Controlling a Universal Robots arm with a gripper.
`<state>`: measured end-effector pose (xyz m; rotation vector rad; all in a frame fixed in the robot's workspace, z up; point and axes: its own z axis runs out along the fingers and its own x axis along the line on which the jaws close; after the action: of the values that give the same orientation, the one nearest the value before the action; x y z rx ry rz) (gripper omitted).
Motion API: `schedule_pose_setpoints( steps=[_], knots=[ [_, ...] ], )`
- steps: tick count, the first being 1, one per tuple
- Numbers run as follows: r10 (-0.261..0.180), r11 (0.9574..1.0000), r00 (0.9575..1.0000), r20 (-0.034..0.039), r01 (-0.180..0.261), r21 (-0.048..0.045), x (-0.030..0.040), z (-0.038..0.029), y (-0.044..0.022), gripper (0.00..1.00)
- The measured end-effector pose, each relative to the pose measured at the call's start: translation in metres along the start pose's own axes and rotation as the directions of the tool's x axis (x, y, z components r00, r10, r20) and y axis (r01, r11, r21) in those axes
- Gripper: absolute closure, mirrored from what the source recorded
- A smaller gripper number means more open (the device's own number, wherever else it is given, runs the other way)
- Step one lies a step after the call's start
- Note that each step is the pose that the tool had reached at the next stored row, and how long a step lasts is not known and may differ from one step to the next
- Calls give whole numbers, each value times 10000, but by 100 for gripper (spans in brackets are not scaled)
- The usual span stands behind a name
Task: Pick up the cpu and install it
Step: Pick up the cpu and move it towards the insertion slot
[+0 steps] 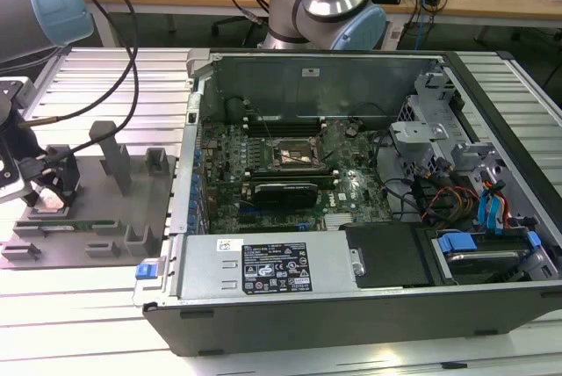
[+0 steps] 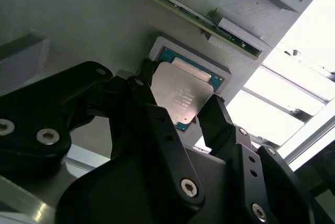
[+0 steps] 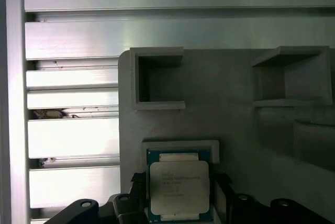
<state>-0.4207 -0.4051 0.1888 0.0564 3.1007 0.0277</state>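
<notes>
A black two-fingered pincer (image 2: 178, 92) on a robot arm hangs low over a grey moulded plastic tray (image 2: 78, 20). Its fingers (image 2: 217, 122) are apart, one on each side of the cpu (image 2: 180, 96), a small flat square chip with a pale silvery metal top and a green rim. The cpu lies flat in a shallow square pocket of the tray, directly between the fingertips, with each finger close to one of its edges. In the first wrist view the cpu (image 3: 179, 182) sits in the same pocket between the tips of the pincer (image 3: 180, 179).

Just beyond the pocket, a long thin green memory stick (image 2: 178, 8) lies in a slot of the tray. The tray rests on a ribbed silvery aluminium counter (image 1: 105, 68). In the exterior view the pincer (image 1: 46, 190) is over the tray's end. Well apart from it stands an open dark computer case (image 1: 351, 306), with a square dark metal-framed socket (image 1: 294, 155) on its board.
</notes>
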Motion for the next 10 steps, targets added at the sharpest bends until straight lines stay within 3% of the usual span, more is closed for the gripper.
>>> schedule_pose_setpoints(
  steps=[10],
  knots=[
    [-1, 10000, 10000, 0, 1, 17, -1, -7, 2, 38]
  ],
)
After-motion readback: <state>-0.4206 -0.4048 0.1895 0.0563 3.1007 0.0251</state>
